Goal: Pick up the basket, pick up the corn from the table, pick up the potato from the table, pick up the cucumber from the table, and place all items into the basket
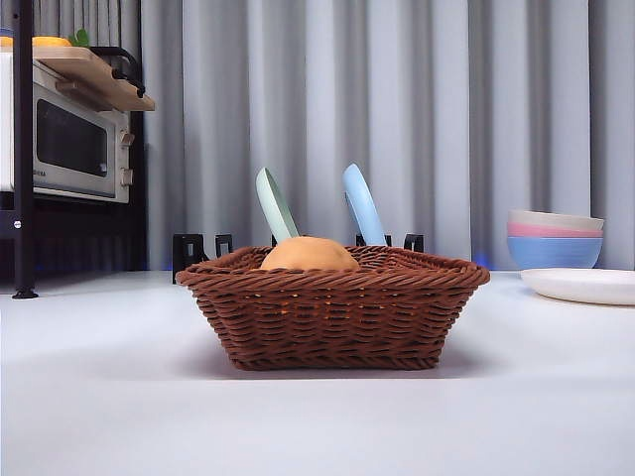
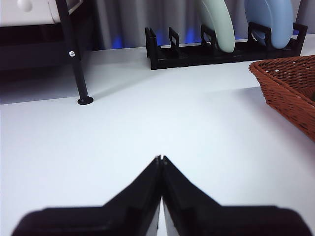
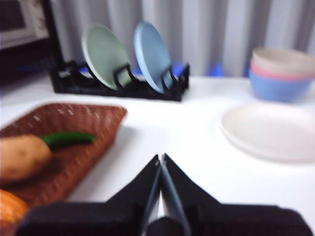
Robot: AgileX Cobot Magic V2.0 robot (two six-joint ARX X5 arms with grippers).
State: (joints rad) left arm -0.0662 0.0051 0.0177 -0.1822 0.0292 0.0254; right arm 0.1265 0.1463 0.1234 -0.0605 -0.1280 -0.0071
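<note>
The reddish-brown wicker basket (image 1: 332,307) stands in the middle of the table. Over its rim shows the rounded top of the tan potato (image 1: 309,255). In the right wrist view the basket (image 3: 83,118) holds the potato (image 3: 19,157), the green cucumber (image 3: 66,139) beside it, and the orange corn (image 3: 10,209) at the picture's edge. My right gripper (image 3: 161,160) is shut and empty, off the basket's side over bare table. My left gripper (image 2: 161,160) is shut and empty too, with a corner of the basket (image 2: 290,88) off to one side.
A black dish rack (image 1: 198,250) behind the basket holds a green plate (image 1: 275,205) and a blue plate (image 1: 363,205). Stacked pastel bowls (image 1: 555,239) and a white plate (image 1: 585,285) sit at the right. A microwave (image 1: 69,144) on a black stand is at the far left.
</note>
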